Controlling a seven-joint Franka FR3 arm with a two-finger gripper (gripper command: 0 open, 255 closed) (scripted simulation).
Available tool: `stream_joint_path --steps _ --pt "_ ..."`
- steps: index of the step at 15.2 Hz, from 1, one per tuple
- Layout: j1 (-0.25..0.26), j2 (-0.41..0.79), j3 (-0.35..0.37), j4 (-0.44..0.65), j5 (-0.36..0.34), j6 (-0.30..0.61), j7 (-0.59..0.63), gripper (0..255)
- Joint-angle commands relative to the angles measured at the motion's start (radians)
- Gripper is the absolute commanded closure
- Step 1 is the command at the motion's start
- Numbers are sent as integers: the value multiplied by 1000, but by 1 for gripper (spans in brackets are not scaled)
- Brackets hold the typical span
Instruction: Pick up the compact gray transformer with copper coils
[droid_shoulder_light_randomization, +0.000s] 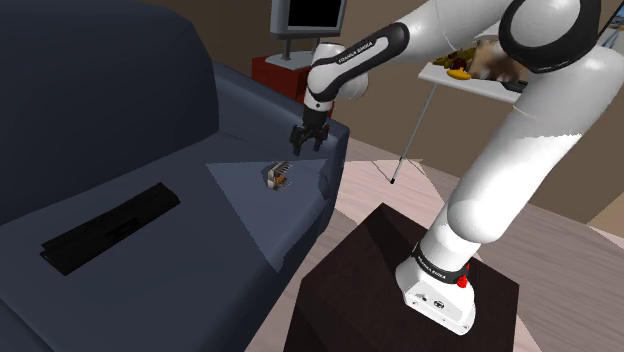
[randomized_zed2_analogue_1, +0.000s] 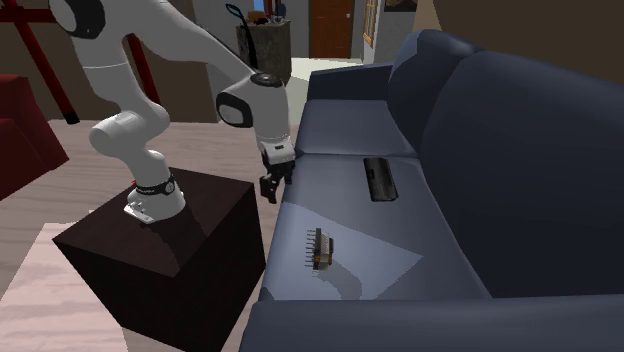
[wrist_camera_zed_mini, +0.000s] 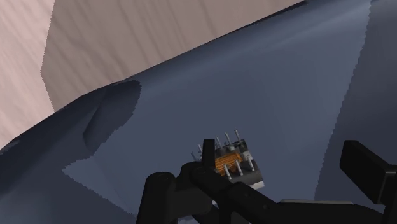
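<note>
A small gray transformer (droid_shoulder_light_randomization: 277, 176) with orange-copper coils and metal pins lies on a lit patch of the dark blue sofa seat (droid_shoulder_light_randomization: 180, 260). In the second exterior view the transformer (randomized_zed2_analogue_1: 320, 250) rests near the seat's front edge. My black gripper (droid_shoulder_light_randomization: 306, 143) hangs above the sofa's front edge, a little beyond the transformer and not touching it. From the second exterior view the gripper (randomized_zed2_analogue_1: 271, 187) sits between the stand and the seat. In the wrist view the gripper (wrist_camera_zed_mini: 283, 162) is open, and the transformer (wrist_camera_zed_mini: 232, 162) lies on the cushion beside one finger (wrist_camera_zed_mini: 207, 156).
A flat black bar-shaped device (droid_shoulder_light_randomization: 110, 230) lies farther along the seat, also seen as the black device (randomized_zed2_analogue_1: 380, 178). The sofa backrest (randomized_zed2_analogue_1: 520, 130) rises behind. The dark box stand (droid_shoulder_light_randomization: 400, 290) stands next to the sofa. A monitor (droid_shoulder_light_randomization: 305, 15) and a laden table (droid_shoulder_light_randomization: 470, 72) are behind.
</note>
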Motion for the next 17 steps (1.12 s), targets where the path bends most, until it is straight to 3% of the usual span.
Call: stream_joint_path --steps 1,10,17 --pt "-1 82 -2 40 21 35 -15 0" --pt "-28 444 14 278 108 124 -72 0" --pt "-34 519 25 282 125 193 -90 0"
